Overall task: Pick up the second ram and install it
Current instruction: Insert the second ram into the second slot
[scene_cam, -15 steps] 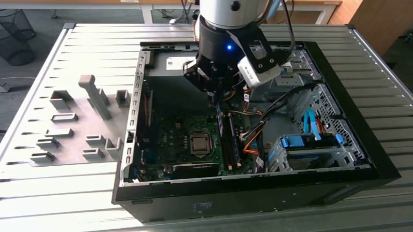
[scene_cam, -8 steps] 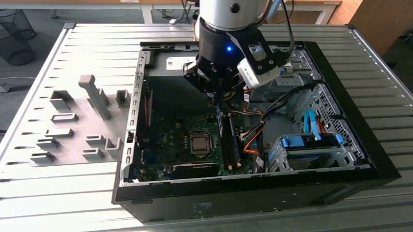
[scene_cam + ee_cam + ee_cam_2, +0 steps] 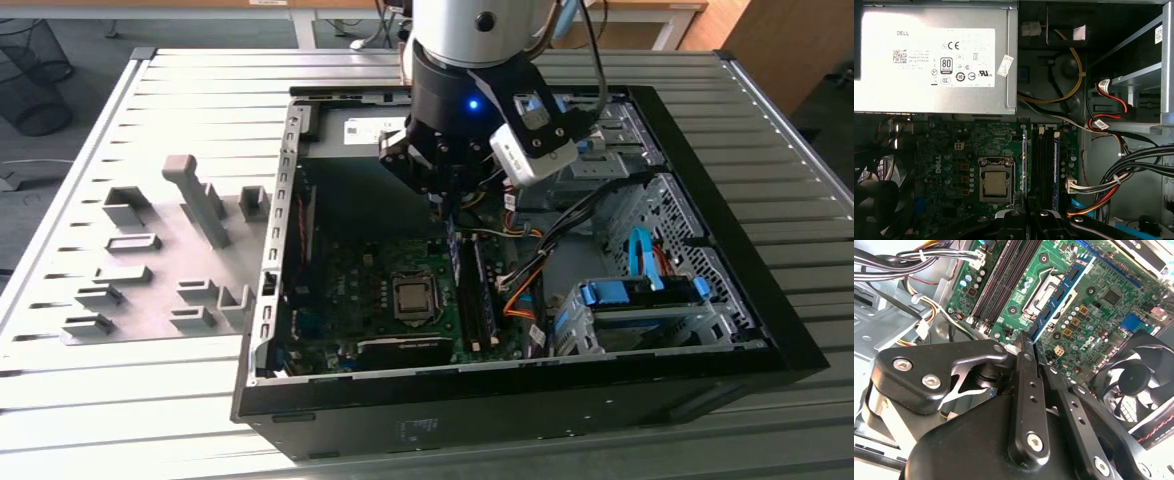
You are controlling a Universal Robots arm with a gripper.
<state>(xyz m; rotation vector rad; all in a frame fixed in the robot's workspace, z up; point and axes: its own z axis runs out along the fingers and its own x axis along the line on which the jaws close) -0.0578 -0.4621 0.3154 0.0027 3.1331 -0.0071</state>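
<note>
claw (image 3: 1030,351) pinching second ram (image 3: 1058,299) edgewise | above motherboard (image 3: 1094,305) | fan (image 3: 1140,385) beside

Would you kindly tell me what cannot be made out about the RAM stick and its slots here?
- Second wrist view: the gripper covers the held end of the second ram.
- First wrist view: the ram appears edge-on, so its height above the black slots cannot be judged.
</note>
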